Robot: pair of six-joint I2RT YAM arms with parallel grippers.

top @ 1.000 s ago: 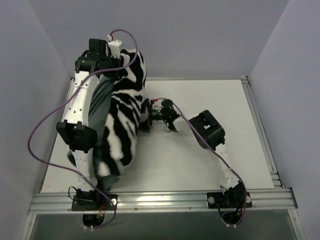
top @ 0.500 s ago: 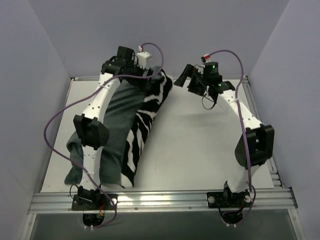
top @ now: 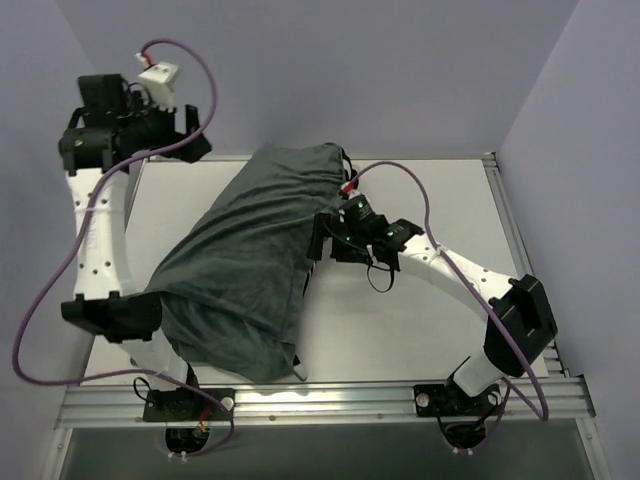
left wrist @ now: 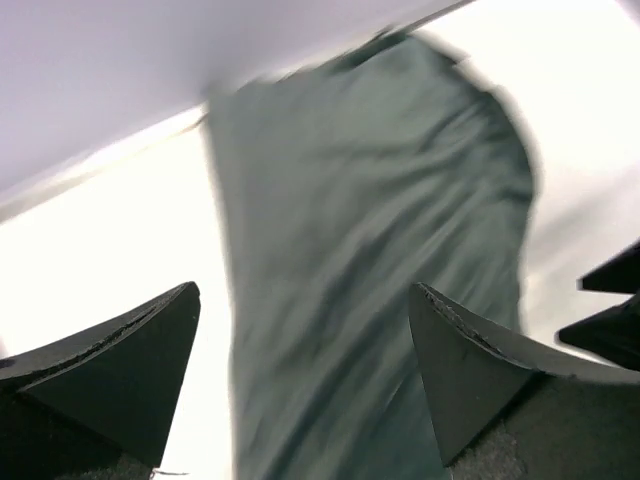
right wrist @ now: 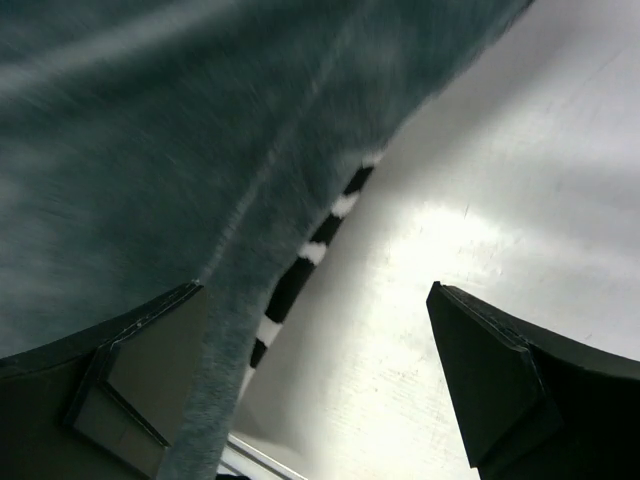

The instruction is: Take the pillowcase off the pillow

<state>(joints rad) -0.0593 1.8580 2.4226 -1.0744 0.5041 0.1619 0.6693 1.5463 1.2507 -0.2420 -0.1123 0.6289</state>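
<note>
- Pillowcase (top: 250, 250): dark grey-green cloth, creased and bulky. It lies slantwise on the table (top: 430, 300), from the far middle down to the near left edge, and overhangs the front rail a little.
- Pillow: none of its surface shows. The grey cloth covers the whole bulk, so whether the pillow lies inside cannot be told.
- Striped edge (right wrist: 300, 270): a narrow black-and-white band of the striped underside, along the grey cloth's edge, seen only in the right wrist view, which is blurred.
- Left gripper (top: 197, 140): raised high at the far left, above and clear of the cloth. Its fingers (left wrist: 130, 340) stand wide apart with nothing between them. In the left wrist view the pillowcase lies well below.
- Right gripper (top: 316, 240): low over the table, at the pillowcase's right edge near the middle of its length. Its fingers (right wrist: 490, 370) are spread wide. The striped edge hangs in the gap, close to the finger on the left of that view, and is not clamped.
- Cables (top: 60, 290): purple, looped along both arms.
</note>
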